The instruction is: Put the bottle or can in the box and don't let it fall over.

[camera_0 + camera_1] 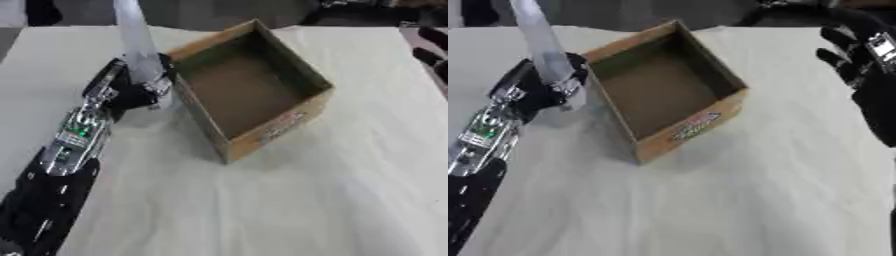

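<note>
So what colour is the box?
Brown cardboard box, with a reddish print on its near side; shows best in the right eye view.

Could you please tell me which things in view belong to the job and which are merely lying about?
Belonging to the job:
- pale bottle, held upright in the left hand
- open cardboard box, nothing visible inside it
- right hand, open at the right edge

Lying about:
- nothing else; only the cloth-covered table

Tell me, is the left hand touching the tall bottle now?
Touching. In the left eye view, the left hand has its fingers curled round the lower part of the bottle, beside the box.
</note>
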